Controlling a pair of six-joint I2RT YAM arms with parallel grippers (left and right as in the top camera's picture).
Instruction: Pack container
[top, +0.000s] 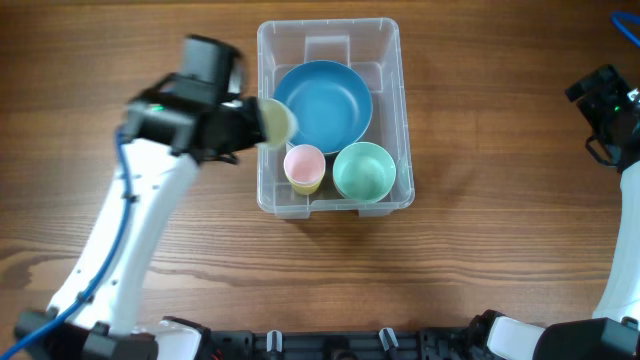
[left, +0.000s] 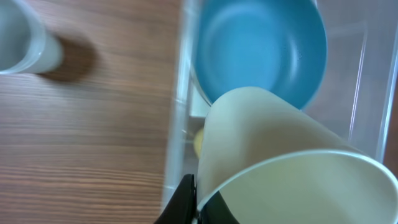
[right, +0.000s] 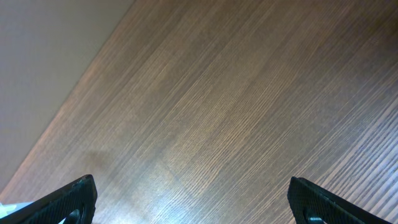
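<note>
Overhead: container (top: 404, 100) sits mid-bench (top: 480, 250), long side running away from the robot. Inside it, blue bowl (top: 325, 105) fills the far half; pink cup (top: 304, 166) and green cup (top: 364, 172) stand side by side along the near wall. Left gripper (top: 256, 125) has its fingers clamped on a pale yellow cup (top: 276, 122), tilted and held right over the container's left rim, probably kept high to clear the wall before lowering. Left wrist view agrees: the cup overlaps the rim, blue bowl below it. Open room is thin, with bare floor only at the far end and in the near-left corner, so nesting into another cup looks the easier fit. Right gripper (right: 189, 199) has fingers apart over bare bench, well apart from the container and out of the way.
</note>
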